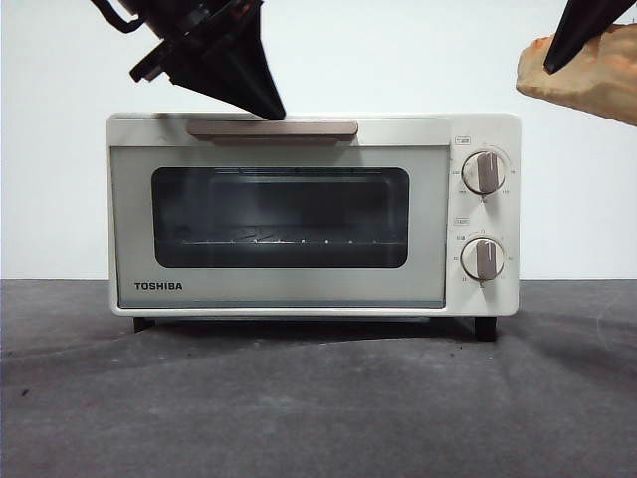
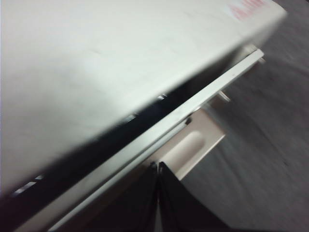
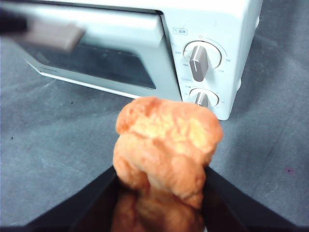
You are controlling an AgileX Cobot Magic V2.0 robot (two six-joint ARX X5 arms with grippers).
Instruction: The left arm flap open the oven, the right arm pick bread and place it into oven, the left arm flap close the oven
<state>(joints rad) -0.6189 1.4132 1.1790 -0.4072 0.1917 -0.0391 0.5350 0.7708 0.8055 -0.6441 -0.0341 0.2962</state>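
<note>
The cream-white TOSHIBA oven (image 1: pixel 279 299) stands in the middle of the table with its dark glass door upright. My left gripper (image 1: pixel 273 112) comes down from the upper left, and its pointed tip rests at the tan bar handle (image 1: pixel 272 128). In the left wrist view the jaws (image 2: pixel 157 165) are shut together, right at the handle (image 2: pixel 193 145), and a dark gap shows along the door's upper edge. My right gripper (image 3: pixel 161 170) is shut on the lumpy golden-orange bread (image 3: pixel 164 145). It holds the bread (image 1: pixel 587 70) in the air at the upper right, above the oven's knob side.
Two beige knobs (image 1: pixel 484 172) sit on the oven's right panel. The wire rack (image 1: pixel 289 240) shows through the window. Dark grey cloth (image 1: pixel 318 408) covers the table in front of the oven. A white wall stands behind.
</note>
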